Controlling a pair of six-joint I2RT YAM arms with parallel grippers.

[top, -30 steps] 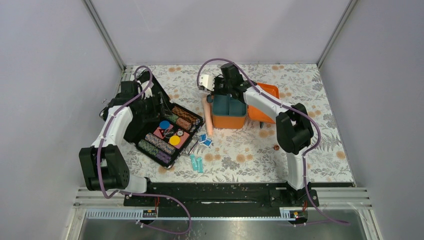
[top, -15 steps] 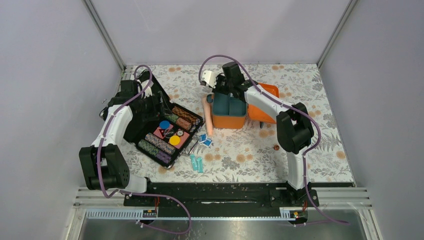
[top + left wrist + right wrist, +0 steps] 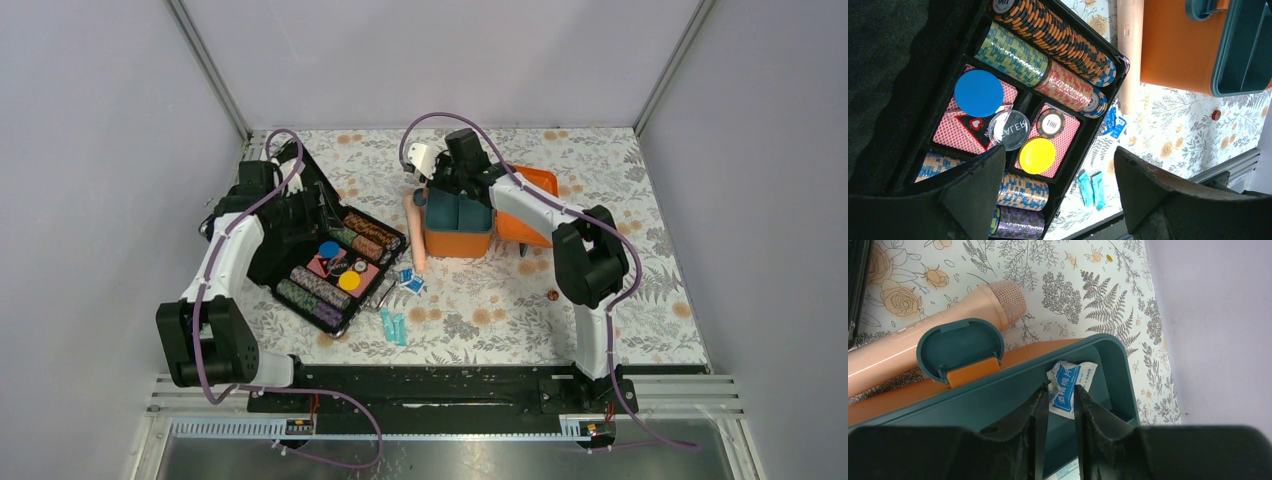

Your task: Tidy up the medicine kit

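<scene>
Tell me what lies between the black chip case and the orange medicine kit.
A peach microphone lies between them, right beside the kit; the top view shows it most clearly.

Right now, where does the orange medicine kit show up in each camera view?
Top external: medicine kit mid-table, just right of centre.
Left wrist: upper right corner, orange wall and teal rim.
Right wrist: its teal rim fills the lower half.
Shared landmark: the pink microphone lying beside the kit in all three.
</scene>
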